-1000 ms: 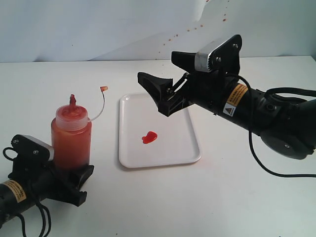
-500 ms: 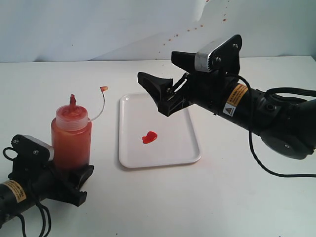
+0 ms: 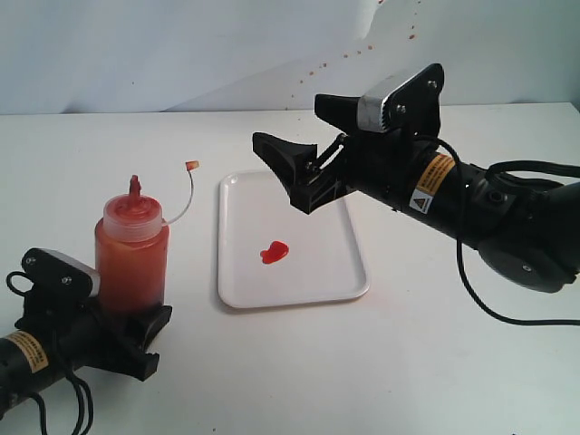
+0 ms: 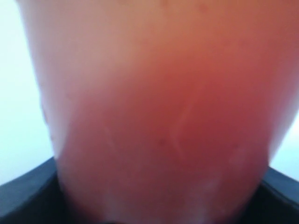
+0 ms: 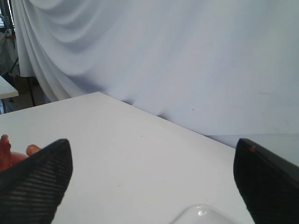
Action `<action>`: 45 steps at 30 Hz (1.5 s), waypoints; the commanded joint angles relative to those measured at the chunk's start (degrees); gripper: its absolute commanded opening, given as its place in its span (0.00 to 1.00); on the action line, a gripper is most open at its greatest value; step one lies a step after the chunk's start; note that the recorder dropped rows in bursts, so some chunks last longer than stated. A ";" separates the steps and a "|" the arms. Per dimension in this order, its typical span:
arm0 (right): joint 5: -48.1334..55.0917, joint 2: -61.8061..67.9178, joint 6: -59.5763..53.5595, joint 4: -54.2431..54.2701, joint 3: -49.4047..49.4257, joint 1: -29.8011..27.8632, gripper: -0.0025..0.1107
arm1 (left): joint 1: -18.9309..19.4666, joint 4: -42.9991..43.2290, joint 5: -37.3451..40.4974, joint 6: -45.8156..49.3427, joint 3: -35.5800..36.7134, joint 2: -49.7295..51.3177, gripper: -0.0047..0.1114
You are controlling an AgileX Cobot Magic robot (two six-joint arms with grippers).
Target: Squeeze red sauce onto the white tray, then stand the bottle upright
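The bottle (image 3: 131,258) of orange-red sauce stands upright on the table at the left, its tethered tip cap (image 3: 191,165) hanging out to the right. My left gripper (image 3: 136,313) is closed round its base; in the left wrist view the bottle (image 4: 159,107) fills the picture, with dark fingers (image 4: 28,198) against its sides. The white tray (image 3: 326,263) lies in the middle with a small heart-shaped blob of red sauce (image 3: 274,253) on it. My right gripper (image 3: 290,122) hovers open and empty above the tray's far end (image 5: 205,215).
A white cloth backdrop hangs behind the table, with small reddish specks (image 3: 344,56) on it. The right arm's black cable (image 3: 480,299) trails over the table at the right. The bottle's nozzle (image 5: 4,154) shows at the edge of the right wrist view.
The bottle and my left gripper have hardly moved. The right arm has not moved.
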 commanded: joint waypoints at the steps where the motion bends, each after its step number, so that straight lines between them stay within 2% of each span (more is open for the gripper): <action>1: -0.03 0.06 -0.51 0.52 -0.33 0.04 0.77 | -0.12 -0.02 -2.21 0.49 -0.45 -0.23 0.04; 26: 0.41 0.06 -0.51 0.26 -0.33 0.04 0.77 | -0.12 -0.02 -1.71 0.50 -0.45 -0.23 0.04; 31: 1.14 0.06 -0.51 -5.09 -0.33 0.04 0.77 | -0.12 -0.02 -1.71 0.50 -0.45 -0.23 0.04; 38: 2.96 1.91 0.29 -5.89 -1.01 0.04 0.77 | -0.12 -0.02 -1.71 0.50 -0.45 -0.23 0.04; 45: 3.78 7.41 8.99 -15.33 -5.42 0.18 0.77 | -0.12 -0.02 -1.71 0.50 -0.45 -0.23 0.04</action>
